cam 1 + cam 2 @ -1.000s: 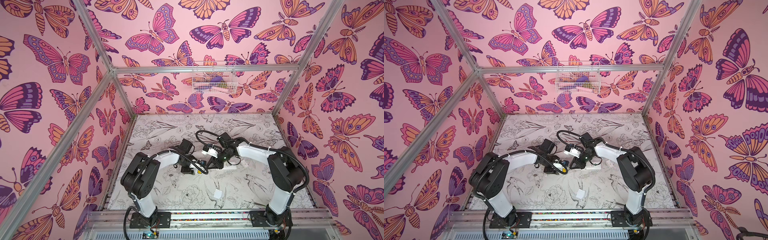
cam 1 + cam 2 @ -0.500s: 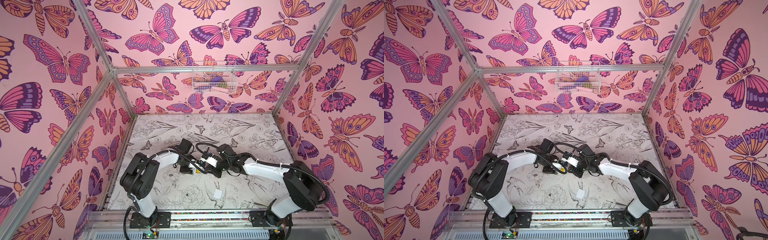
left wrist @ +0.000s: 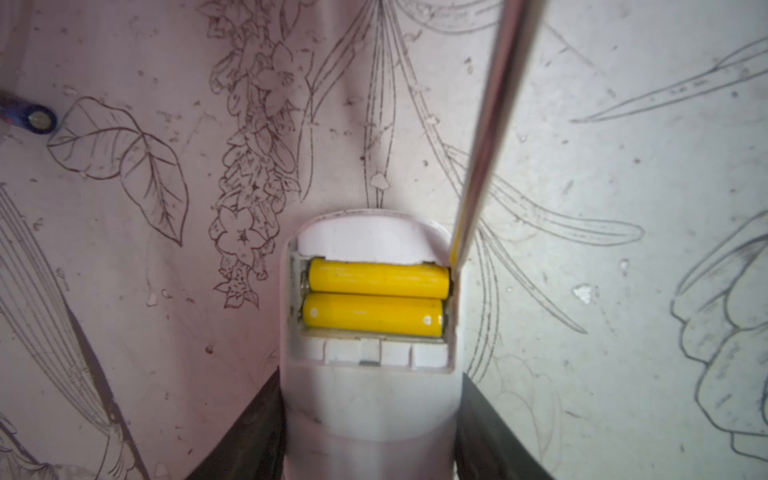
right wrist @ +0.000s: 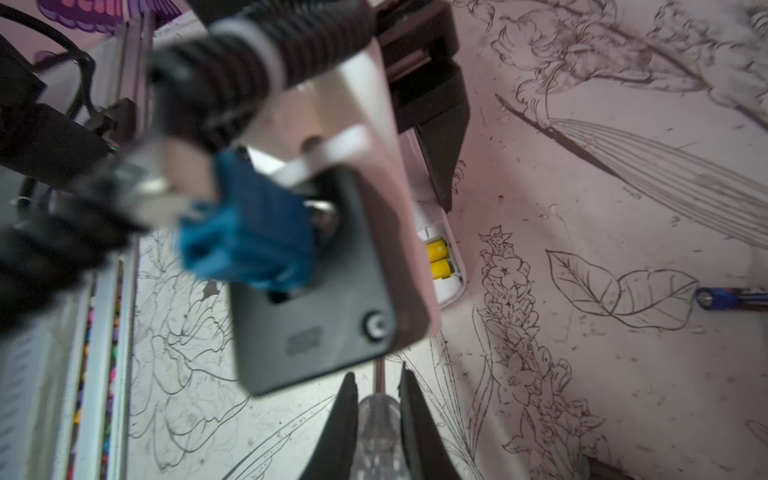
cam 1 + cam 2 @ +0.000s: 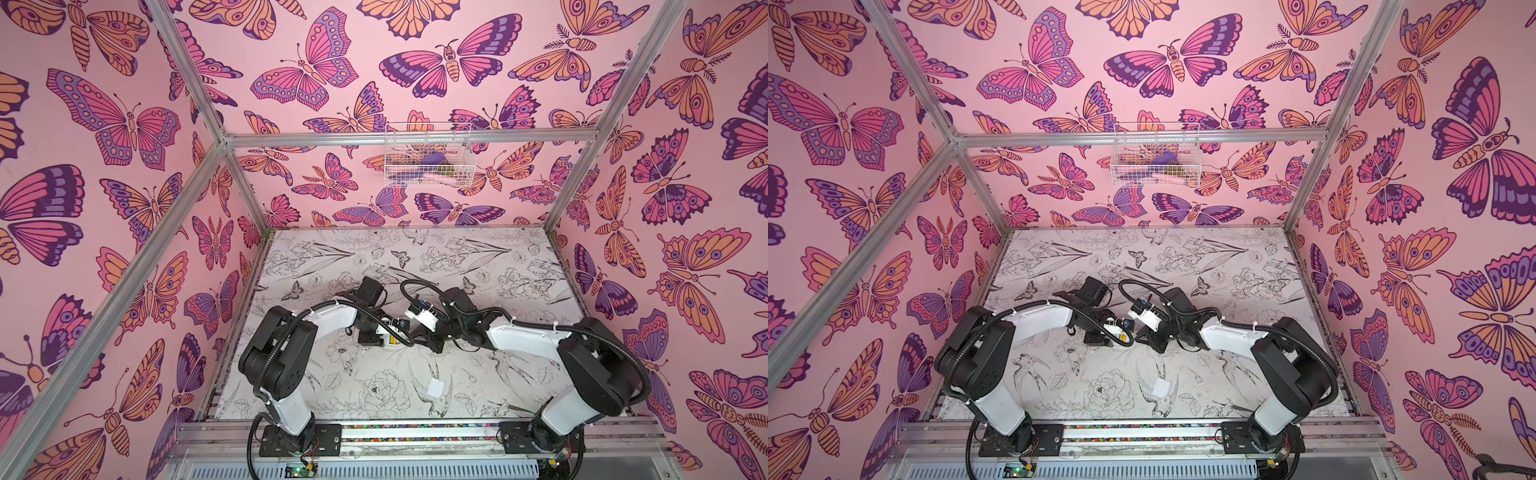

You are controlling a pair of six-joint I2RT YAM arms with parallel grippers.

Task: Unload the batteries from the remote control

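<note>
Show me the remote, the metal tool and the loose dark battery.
remote [image 3: 370, 407]: left wrist view, white body just outside the open compartment.
metal tool [image 3: 494, 124]: left wrist view, middle of its shaft.
loose dark battery [image 4: 731, 300]: right wrist view, casing beside its metal end.

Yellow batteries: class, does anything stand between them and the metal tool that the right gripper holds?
Nothing visible does. The remote has no cover on, both yellow batteries lie bare, and the metal tool has its tip at the compartment's edge.
</note>
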